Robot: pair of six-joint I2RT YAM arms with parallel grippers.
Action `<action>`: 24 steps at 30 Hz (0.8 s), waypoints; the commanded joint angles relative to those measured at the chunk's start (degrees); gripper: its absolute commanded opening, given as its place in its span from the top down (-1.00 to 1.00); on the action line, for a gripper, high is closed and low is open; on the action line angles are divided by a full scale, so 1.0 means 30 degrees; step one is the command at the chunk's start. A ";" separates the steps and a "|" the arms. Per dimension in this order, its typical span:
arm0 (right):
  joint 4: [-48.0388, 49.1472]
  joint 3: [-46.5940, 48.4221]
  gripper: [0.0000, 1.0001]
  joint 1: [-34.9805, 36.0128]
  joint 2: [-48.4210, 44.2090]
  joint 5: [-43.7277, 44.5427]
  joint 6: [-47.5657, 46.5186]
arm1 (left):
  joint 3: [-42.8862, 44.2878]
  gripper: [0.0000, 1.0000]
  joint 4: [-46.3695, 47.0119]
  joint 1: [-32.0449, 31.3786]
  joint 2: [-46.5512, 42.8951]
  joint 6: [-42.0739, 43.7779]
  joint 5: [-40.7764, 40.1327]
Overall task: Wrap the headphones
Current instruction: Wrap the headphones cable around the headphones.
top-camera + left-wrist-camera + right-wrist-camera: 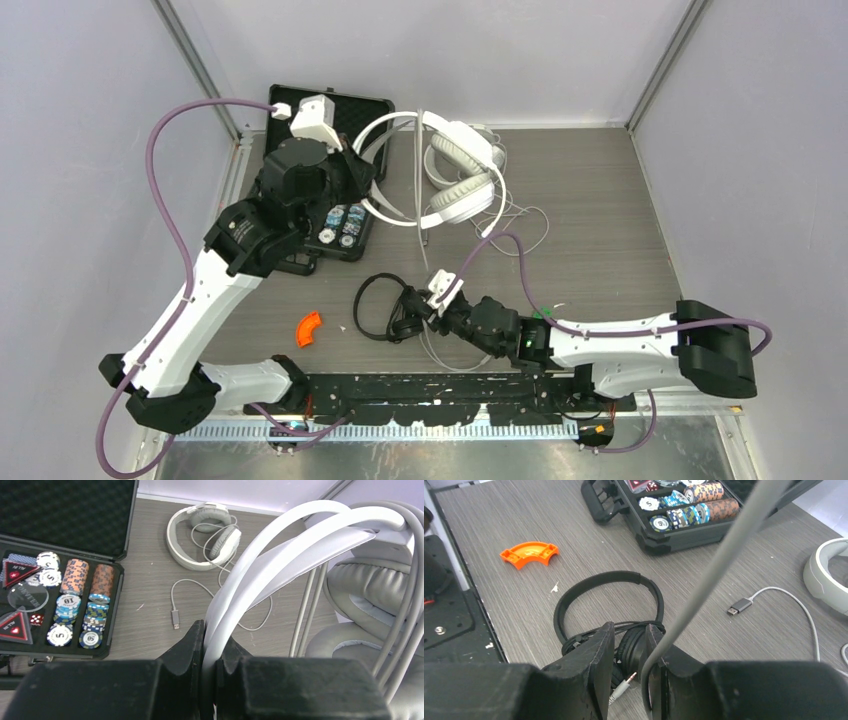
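Note:
My left gripper (210,635) is shut on the headband of a white padded pair of headphones (280,545), holding it up at the back of the table (462,165). Its pale cord (724,555) hangs down and runs between my right gripper's fingers, lying loosely against the right one. The right gripper (629,630) is open, with the cord's audio plug (624,685) in the gap. It hovers just over the slim black headphones (609,577), which lie on the table with their thin cord bundled at the ear cups. A second white pair (200,535) lies flat farther back.
An open black case of poker chips (117,605) sits at the back left. An orange curved piece (309,328) lies near the front left. A USB plug (175,618) on a pale cord lies loose on the table. Grey walls enclose the table.

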 commanded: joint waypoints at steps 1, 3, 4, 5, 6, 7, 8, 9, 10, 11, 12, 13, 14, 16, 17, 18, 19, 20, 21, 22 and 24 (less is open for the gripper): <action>0.3137 -0.0694 0.31 0.0115 0.0457 0.0935 -0.0575 | 0.1711 1.00 0.2616 0.0055 -0.0218 -0.1311 0.0525; 0.3486 -0.1102 0.32 0.0115 0.0685 0.0996 -0.0497 | 0.1945 1.00 0.2582 0.0055 -0.0171 -0.1340 0.0598; 0.3756 -0.1353 0.32 0.0115 0.0754 0.1046 -0.0377 | 0.2048 1.00 0.2572 0.0055 -0.0158 -0.1391 0.0663; 0.4027 -0.1663 0.32 0.0093 0.0851 0.1034 -0.0270 | 0.2137 1.00 0.2574 0.0055 -0.0130 -0.1467 0.0736; 0.4354 -0.1965 0.31 0.0112 0.0976 0.1036 -0.0140 | 0.2204 1.00 0.2574 0.0055 -0.0112 -0.1528 0.0822; 0.4703 -0.2252 0.32 0.0115 0.1102 0.1149 0.0005 | 0.2241 1.00 0.2596 0.0055 -0.0099 -0.1587 0.0950; 0.5050 -0.2669 0.32 0.0101 0.1250 0.1256 0.0191 | 0.2246 1.00 0.2566 0.0055 -0.0097 -0.1668 0.1069; 0.5398 -0.2988 0.32 0.0111 0.1367 0.1291 0.0328 | 0.2254 1.00 0.2551 0.0048 -0.0097 -0.1776 0.1208; 0.5749 -0.3306 0.31 0.0115 0.1517 0.1398 0.0433 | 0.2273 1.00 0.2494 0.0054 -0.0097 -0.1893 0.1354; 0.6104 -0.3588 0.31 0.0108 0.1690 0.1521 0.0523 | 0.2275 1.00 0.2458 0.0055 -0.0125 -0.2013 0.1500; 0.6412 -0.3813 0.31 0.0114 0.1883 0.1650 0.0626 | 0.2276 1.00 0.2450 0.0055 -0.0167 -0.2135 0.1647; 0.6718 -0.4050 0.31 0.0108 0.2131 0.1791 0.0727 | 0.2276 1.00 0.2474 0.0055 -0.0183 -0.2280 0.1797; 0.7109 -0.4256 0.31 0.0114 0.2446 0.1922 0.0809 | 0.2303 1.00 0.2521 0.0055 -0.0240 -0.2369 0.1956; 0.7531 -0.4534 0.31 0.0111 0.2793 0.2176 0.1094 | 0.2320 1.00 0.2599 0.0040 -0.0341 -0.2427 0.2047; 0.7693 -0.4631 0.31 0.0100 0.2970 0.2278 0.1301 | 0.2347 1.00 0.2610 0.0053 -0.0369 -0.2454 0.2052; 0.7830 -0.4717 0.32 0.0113 0.3113 0.2396 0.1393 | 0.2376 1.00 0.2608 0.0044 -0.0388 -0.2442 0.2053; 0.7961 -0.4808 0.32 0.0104 0.3237 0.2528 0.1401 | 0.2431 1.00 0.2589 0.0053 -0.0386 -0.2445 0.2027; 0.8068 -0.4883 0.33 0.0114 0.3333 0.2633 0.1750 | 0.2497 1.00 0.2532 0.0055 -0.0364 -0.2430 0.1998; 0.8185 -0.5001 0.33 0.0115 0.3403 0.2723 0.2079 | 0.2556 1.00 0.2492 0.0055 -0.0361 -0.2428 0.1995; 0.8371 -0.5151 0.33 0.0115 0.3438 0.2811 0.2355 | 0.2629 1.00 0.2439 0.0055 -0.0339 -0.2458 0.2056; 0.8740 -0.5467 0.38 0.0111 0.3475 0.3114 0.2855 | 0.2733 1.00 0.2370 0.0055 -0.0351 -0.2615 0.2318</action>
